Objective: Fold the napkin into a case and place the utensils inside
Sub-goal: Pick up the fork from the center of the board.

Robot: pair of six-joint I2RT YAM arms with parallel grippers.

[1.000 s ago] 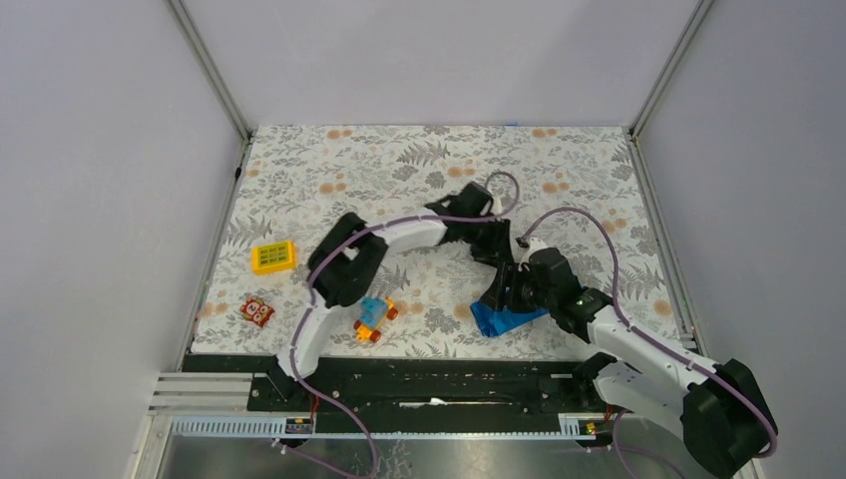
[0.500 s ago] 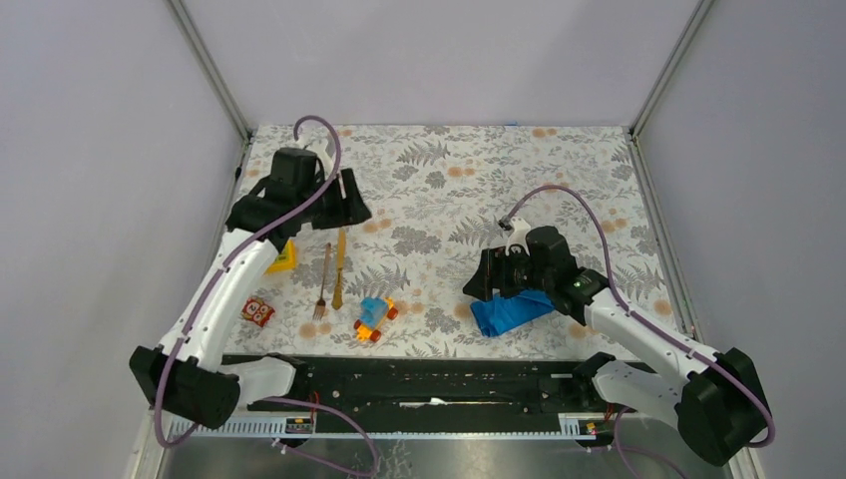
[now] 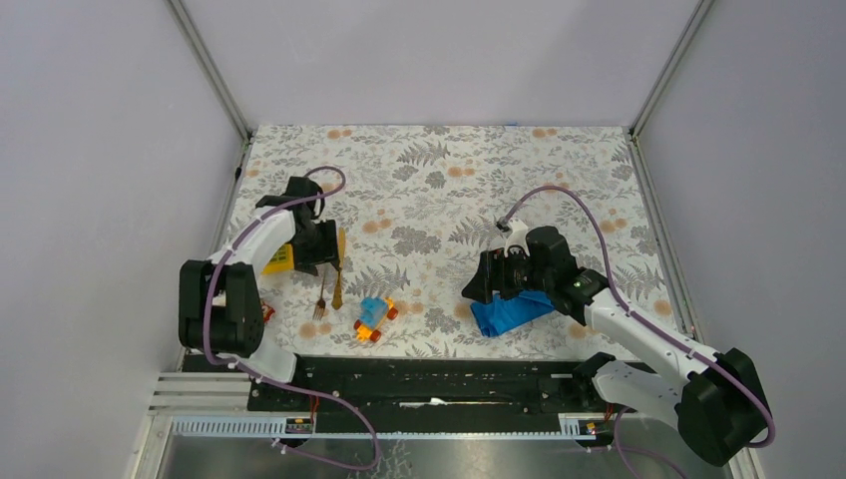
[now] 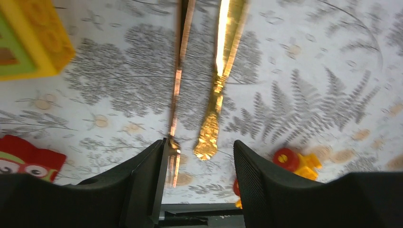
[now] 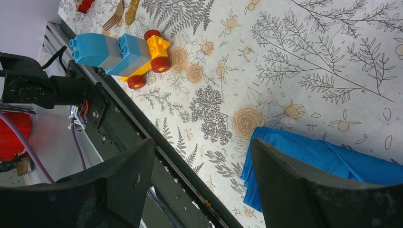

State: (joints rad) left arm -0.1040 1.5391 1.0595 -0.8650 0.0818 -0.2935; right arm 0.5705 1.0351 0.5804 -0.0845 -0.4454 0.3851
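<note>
Left gripper (image 4: 199, 148): you have its jaws open and nothing is clamped. In its own camera the near ends of the fork and knife show in the gap between the two fingers.
Fork (image 4: 177, 95): it lies flat on the table, tines toward the near edge, with the tines right beside the left-hand finger in that view.
Knife (image 4: 219, 80): it lies flat just beside the fork and roughly parallel to it. The two are close, but you cannot tell whether they touch.
Right gripper (image 5: 202, 142): its jaws are spread wide and hold nothing. It hangs at the left edge of the napkin.
Napkin (image 3: 511, 312): you will find it bunched in layers on the right side of the table near the front edge, well apart from the fork and knife.
Toy car (image 3: 374, 319): it sits near the front edge, between the cutlery and the napkin.
Yellow block (image 4: 28, 42): it is to the left of the fork, partly behind your left arm from above.
Red block (image 4: 27, 159): it sits left of the fork tines, nearer the front.
Table (image 3: 449, 170): it is covered with a grey fern-and-flower print.
</note>
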